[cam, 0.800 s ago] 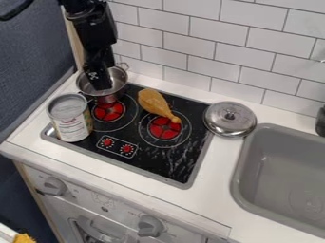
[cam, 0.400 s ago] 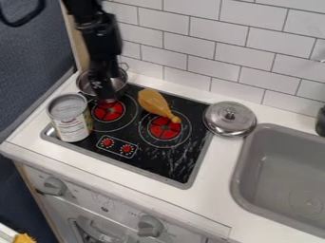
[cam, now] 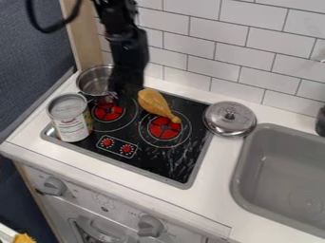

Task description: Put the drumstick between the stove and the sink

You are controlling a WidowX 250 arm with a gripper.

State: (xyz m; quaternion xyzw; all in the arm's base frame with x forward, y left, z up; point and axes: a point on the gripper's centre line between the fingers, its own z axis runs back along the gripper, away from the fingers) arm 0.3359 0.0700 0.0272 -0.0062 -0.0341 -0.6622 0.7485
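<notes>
- The drumstick [cam: 154, 103] is laid on the far middle part of the stove [cam: 149, 163], its thick end pointed far-left and its narrow end set over the right burner [cam: 165, 132].
- The gripper [cam: 123, 95] is held low over the far left part of the stove, just left of the drumstick's thick end; whether its jaws are set wide or narrow cannot be told.
- The metal pot [cam: 93, 79] is partly hidden behind the gripper and arm at the stove's far left corner.
- The can [cam: 73, 127] is stood upright at the stove's left edge.
- The lid [cam: 219, 125], knob up, is placed between the stove and the sink [cam: 237, 178], toward the far side.
</notes>
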